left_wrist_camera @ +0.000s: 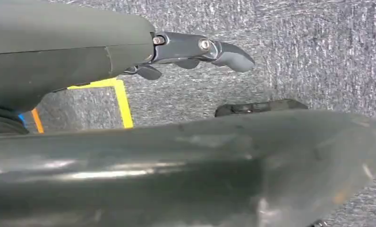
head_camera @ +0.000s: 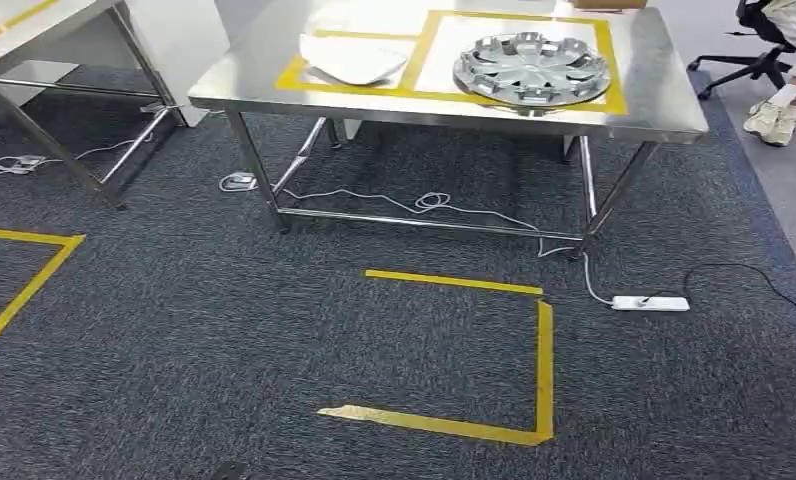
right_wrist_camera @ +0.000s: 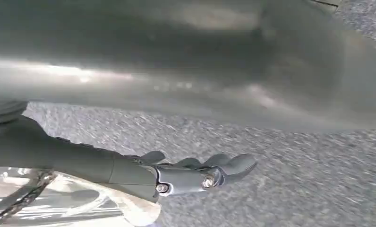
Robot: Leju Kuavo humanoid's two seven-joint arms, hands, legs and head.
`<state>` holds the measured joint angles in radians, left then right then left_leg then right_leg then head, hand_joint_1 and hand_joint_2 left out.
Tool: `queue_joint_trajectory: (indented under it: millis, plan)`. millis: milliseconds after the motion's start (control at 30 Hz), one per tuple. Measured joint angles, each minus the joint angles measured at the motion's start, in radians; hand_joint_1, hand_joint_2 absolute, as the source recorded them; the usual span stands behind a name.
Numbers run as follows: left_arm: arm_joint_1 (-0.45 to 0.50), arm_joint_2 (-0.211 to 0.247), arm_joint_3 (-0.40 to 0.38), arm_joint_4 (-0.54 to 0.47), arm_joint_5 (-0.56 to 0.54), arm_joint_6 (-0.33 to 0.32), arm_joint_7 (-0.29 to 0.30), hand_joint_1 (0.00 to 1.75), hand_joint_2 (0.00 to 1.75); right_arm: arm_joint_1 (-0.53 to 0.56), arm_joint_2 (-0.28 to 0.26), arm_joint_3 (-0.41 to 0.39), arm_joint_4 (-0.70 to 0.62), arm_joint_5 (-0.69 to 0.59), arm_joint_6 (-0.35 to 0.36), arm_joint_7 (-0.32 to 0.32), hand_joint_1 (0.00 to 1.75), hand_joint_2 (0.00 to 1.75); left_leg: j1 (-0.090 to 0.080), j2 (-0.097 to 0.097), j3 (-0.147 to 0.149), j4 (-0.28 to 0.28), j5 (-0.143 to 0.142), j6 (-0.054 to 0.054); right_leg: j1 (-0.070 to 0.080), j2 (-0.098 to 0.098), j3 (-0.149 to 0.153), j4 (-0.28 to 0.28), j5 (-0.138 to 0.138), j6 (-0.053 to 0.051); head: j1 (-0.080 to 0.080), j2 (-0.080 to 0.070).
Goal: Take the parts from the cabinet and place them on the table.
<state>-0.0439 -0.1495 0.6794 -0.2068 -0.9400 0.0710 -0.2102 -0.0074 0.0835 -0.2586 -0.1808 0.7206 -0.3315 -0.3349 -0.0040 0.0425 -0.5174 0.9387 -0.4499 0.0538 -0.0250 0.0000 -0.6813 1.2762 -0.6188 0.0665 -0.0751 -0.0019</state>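
Facing steel table (head_camera: 664, 110) far ahead, we see round silver hubcap (head_camera: 531, 68) far right, white plastic panel (head_camera: 354, 58) left of it. Left hand (left_wrist_camera: 195, 49), right hand (right_wrist_camera: 195, 172) hang low, fingers loosely extended, holding nothing.

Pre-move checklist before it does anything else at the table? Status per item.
1. Left robot hand free: ok, fingers out straight, nothing in them.
2. Right robot hand free: ok; a clear shiny wrap shows beside it.
3. Hubcap inside the right taped box on the table: ok.
4. White part inside the left taped box: ok.
5. Standing spot in the yellow floor marking: not yet; the power strip lies outside it, to the right.
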Motion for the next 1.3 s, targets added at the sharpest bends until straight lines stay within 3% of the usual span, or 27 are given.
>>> queue_joint_trajectory:
  millis: [33, 100, 133, 167, 200, 300, 333, 367, 400, 467, 500, 533, 600, 633, 667, 700, 733, 800, 833, 867, 900, 967, 1000, 1033, 1100, 1300]
  plan:
    - [0.0, 0.0, 0.0, 0.0, -0.001, 0.0, 0.0, 0.0, 0.0, 0.002, -0.002, 0.0, 0.0, 0.0, 0.0, 0.0, 0.0, 0.0, 0.004, 0.007, 0.0, 0.003, -0.003, -0.005, -0.005, -0.002, 0.015, -0.03, 0.028, 0.006, 0.0, 0.0]
    - [0.0, -0.002, 0.0, 0.0, -0.001, 0.0, 0.0, 0.0, 0.0, 0.001, -0.004, -0.001, 0.0, 0.0, 0.0, 0.0, 0.0, 0.0, 0.018, 0.022, -0.002, 0.024, -0.016, -0.025, -0.015, -0.022, 0.104, -0.204, 0.121, 0.022, 0.0, 0.0]
    - [0.0, -0.001, 0.0, 0.0, -0.001, 0.0, 0.0, 0.0, 0.0, -0.001, -0.004, -0.001, 0.0, 0.0, 0.0, 0.0, 0.0, 0.0, 0.021, 0.03, -0.005, 0.043, -0.028, -0.04, -0.018, -0.063, 0.14, -0.281, 0.13, 0.036, 0.003, 0.0]
    - [0.0, 0.006, 0.0, 0.0, -0.001, 0.001, 0.0, 0.0, 0.0, -0.005, 0.002, -0.001, 0.0, 0.0, 0.002, 0.0, 0.0, 0.0, 0.012, 0.034, -0.012, 0.059, -0.04, -0.052, -0.013, -0.064, 0.136, -0.276, 0.119, 0.021, 0.007, 0.0]
    - [0.0, 0.003, 0.0, 0.0, -0.001, 0.001, 0.0, 0.0, 0.0, -0.008, 0.002, -0.001, 0.0, 0.0, 0.002, 0.0, 0.0, 0.0, 0.01, 0.039, -0.012, 0.064, -0.044, -0.054, -0.012, -0.049, 0.141, -0.268, 0.117, -0.005, 0.004, 0.0]
    - [-0.001, 0.003, 0.0, 0.0, -0.002, 0.001, 0.0, 0.0, 0.0, -0.004, 0.002, -0.001, 0.0, 0.0, 0.003, 0.0, 0.0, 0.0, 0.015, 0.058, -0.008, 0.066, -0.043, -0.061, -0.011, -0.023, 0.129, -0.258, 0.119, -0.027, 0.0, 0.0]
    - [-0.002, 0.003, 0.0, 0.0, -0.002, 0.001, 0.0, 0.0, 0.0, -0.004, 0.002, -0.001, 0.0, 0.0, 0.003, 0.0, 0.0, 0.0, 0.021, 0.03, -0.011, 0.079, -0.062, -0.069, -0.012, -0.016, 0.128, -0.259, 0.121, -0.034, 0.0, 0.0]
    - [-0.002, 0.003, 0.0, 0.0, -0.002, 0.002, 0.0, 0.0, 0.0, -0.004, 0.002, -0.002, 0.0, -0.001, 0.003, 0.0, 0.0, 0.0, 0.022, -0.006, -0.027, 0.124, -0.101, -0.07, -0.012, -0.008, 0.126, -0.259, 0.123, -0.037, -0.002, 0.0]
    - [0.0, 0.003, 0.0, 0.0, -0.002, 0.002, 0.0, 0.0, 0.0, -0.005, 0.002, -0.002, 0.0, -0.001, 0.003, 0.0, 0.0, 0.0, 0.022, -0.022, -0.057, 0.197, -0.145, -0.07, -0.011, 0.002, 0.122, -0.259, 0.125, -0.041, -0.002, 0.0]
    - [0.002, 0.003, 0.0, 0.0, -0.002, 0.002, 0.0, 0.0, 0.0, -0.006, 0.002, -0.002, 0.0, -0.001, 0.003, 0.0, 0.0, 0.0, 0.021, -0.03, -0.124, 0.352, -0.213, -0.068, -0.005, 0.024, 0.116, -0.259, 0.127, -0.048, -0.002, 0.0]
    - [0.004, 0.003, 0.0, 0.0, -0.002, 0.002, 0.0, 0.0, 0.0, -0.005, 0.002, -0.002, 0.0, -0.002, 0.003, 0.0, 0.0, 0.0, 0.021, -0.032, -0.14, 0.391, -0.217, -0.064, -0.002, 0.038, 0.115, -0.259, 0.128, -0.049, -0.002, 0.0]
    - [0.005, 0.003, 0.0, 0.0, -0.002, 0.002, 0.0, 0.0, 0.0, -0.003, 0.002, -0.003, 0.0, -0.002, 0.003, 0.0, 0.0, 0.0, 0.02, -0.034, -0.132, 0.374, -0.194, -0.057, 0.0, 0.052, 0.116, -0.259, 0.129, -0.05, -0.002, 0.0]
    - [0.004, 0.003, 0.0, 0.0, -0.002, 0.002, 0.0, 0.0, 0.0, -0.003, 0.002, -0.005, 0.0, -0.001, 0.003, 0.0, 0.0, 0.0, 0.015, -0.049, -0.068, 0.231, -0.103, -0.038, 0.005, 0.081, 0.118, -0.259, 0.131, -0.05, -0.002, 0.0]
    - [0.004, 0.003, 0.0, 0.0, -0.002, 0.002, 0.0, 0.0, 0.0, -0.004, 0.002, -0.006, 0.0, 0.0, 0.003, 0.0, 0.0, 0.0, 0.011, -0.084, -0.029, 0.143, -0.06, -0.025, 0.006, 0.093, 0.12, -0.259, 0.132, -0.05, -0.002, 0.0]
    - [0.005, 0.009, 0.0, 0.0, -0.002, 0.002, 0.0, 0.0, 0.0, -0.004, 0.007, -0.006, 0.0, 0.0, 0.004, 0.0, 0.0, 0.0, 0.012, -0.151, -0.01, 0.101, -0.059, -0.009, -0.001, 0.101, 0.114, -0.259, 0.133, -0.047, 0.001, 0.0]
    - [0.006, 0.005, 0.0, 0.002, -0.002, 0.002, 0.0, 0.0, 0.0, -0.009, 0.007, -0.007, 0.0, 0.0, 0.005, 0.0, 0.0, 0.0, 0.013, -0.156, -0.012, 0.086, -0.053, -0.01, 0.002, 0.118, 0.109, -0.256, 0.136, -0.041, 0.004, 0.0]
    - [0.005, 0.006, 0.0, 0.002, -0.002, 0.002, 0.001, 0.0, 0.0, -0.009, 0.007, -0.008, 0.0, 0.0, 0.005, 0.0, 0.0, 0.0, 0.005, -0.144, -0.01, 0.083, -0.057, -0.011, -0.005, 0.127, 0.1, -0.256, 0.142, -0.033, -0.004, 0.0]
    - [0.004, 0.005, 0.0, 0.002, -0.002, 0.003, 0.002, 0.0, 0.0, -0.002, 0.007, -0.009, 0.0, 0.0, 0.006, 0.0, 0.0, 0.0, 0.002, -0.123, -0.011, 0.074, -0.055, -0.011, -0.011, 0.152, 0.093, -0.268, 0.153, -0.015, -0.004, 0.0]
    - [0.004, 0.003, 0.0, 0.002, -0.002, 0.003, 0.002, 0.0, 0.0, 0.0, 0.006, -0.009, 0.0, 0.0, 0.006, 0.0, 0.0, 0.0, 0.017, -0.104, -0.001, 0.046, -0.042, -0.016, -0.009, 0.144, 0.089, -0.261, 0.149, -0.014, -0.003, 0.0]
    - [0.003, 0.003, 0.0, 0.002, -0.002, 0.005, 0.001, 0.0, 0.0, 0.002, 0.007, -0.009, 0.001, -0.001, 0.006, 0.0, 0.0, 0.0, 0.012, -0.089, 0.003, 0.037, -0.036, -0.016, 0.001, 0.07, 0.07, -0.234, 0.129, -0.015, -0.001, 0.0]
    - [0.003, 0.003, 0.0, 0.002, -0.002, 0.005, 0.0, 0.0, 0.0, -0.001, 0.007, -0.009, 0.001, 0.0, 0.006, 0.001, 0.0, 0.0, 0.01, -0.072, 0.003, 0.035, -0.034, -0.013, 0.001, 0.035, 0.041, -0.177, 0.091, -0.014, 0.01, 0.0]
    - [0.009, 0.002, 0.0, 0.002, -0.003, 0.006, 0.0, 0.0, 0.0, -0.008, 0.006, -0.009, 0.001, 0.0, 0.006, 0.002, 0.0, 0.0, 0.004, -0.034, 0.0, 0.036, -0.035, -0.012, 0.002, 0.009, -0.026, -0.026, 0.02, -0.007, 0.011, 0.0]
    - [0.01, 0.001, 0.0, 0.002, -0.003, 0.009, 0.0, 0.0, 0.0, -0.007, 0.006, -0.009, 0.001, 0.001, 0.006, 0.002, 0.0, 0.0, 0.002, -0.015, -0.001, 0.036, -0.035, -0.012, 0.002, 0.006, -0.047, 0.025, 0.004, -0.004, 0.011, 0.0]
    - [0.01, 0.001, 0.0, 0.002, -0.003, 0.01, 0.0, 0.0, 0.0, -0.004, 0.006, -0.009, 0.001, 0.002, 0.006, 0.002, 0.0, 0.0, 0.0, 0.0, -0.001, 0.037, -0.035, -0.012, 0.002, 0.003, -0.042, 0.026, 0.015, -0.003, 0.011, 0.0]
    - [0.008, 0.0, 0.0, 0.002, -0.003, 0.013, 0.0, 0.0, 0.0, 0.004, 0.006, -0.01, 0.001, 0.006, 0.006, 0.002, 0.0, 0.0, -0.002, 0.022, 0.001, 0.037, -0.036, -0.013, 0.002, -0.007, 0.03, -0.088, 0.077, -0.005, 0.011, 0.0]
    - [0.008, 0.0, 0.0, 0.002, -0.003, 0.013, 0.0, 0.0, 0.0, 0.004, 0.006, -0.01, 0.001, 0.007, 0.006, 0.002, 0.0, 0.0, -0.002, 0.023, 0.001, 0.037, -0.036, -0.013, 0.003, -0.008, 0.037, -0.1, 0.082, -0.006, 0.011, 0.0]
